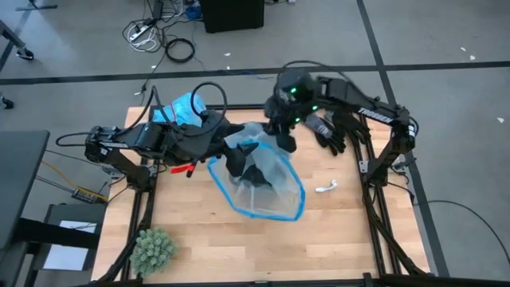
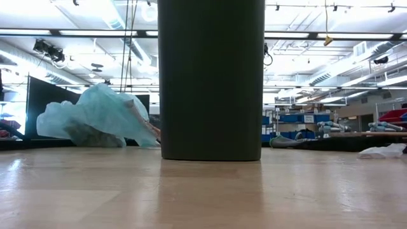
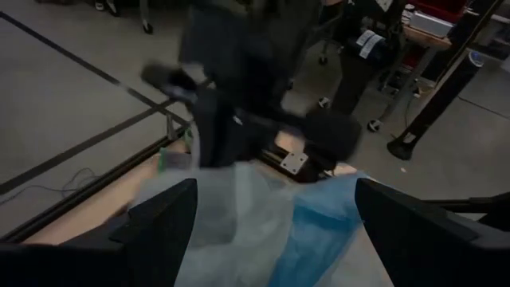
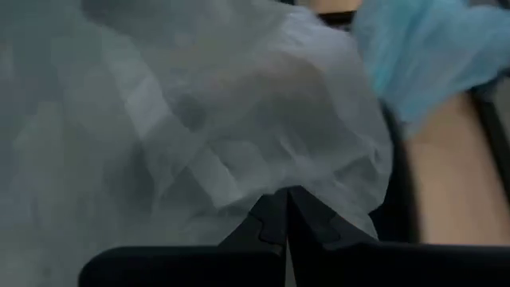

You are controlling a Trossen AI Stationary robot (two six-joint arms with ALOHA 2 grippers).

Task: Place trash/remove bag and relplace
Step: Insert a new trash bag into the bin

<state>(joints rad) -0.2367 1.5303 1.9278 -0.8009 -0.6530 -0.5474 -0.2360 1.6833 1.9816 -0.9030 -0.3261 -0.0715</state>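
No readable writing; white lettering on the right arm is too small to read. One sky-blue bag (image 1: 182, 109) crumpled far left on the table (image 1: 335, 231). One pale clear bag with blue rim (image 1: 267, 187) over the dark bin (image 2: 211, 79), centre. Right gripper (image 1: 284, 135) clenched on its far edge. Left gripper (image 1: 236, 159) spread wide at its left rim. One green plant ball (image 1: 152, 249) near left; one white scrap (image 1: 327, 188) right.

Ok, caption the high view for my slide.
Both arms meet over the clear bag mid-table; blue bag behind, plant ball at the front corner.
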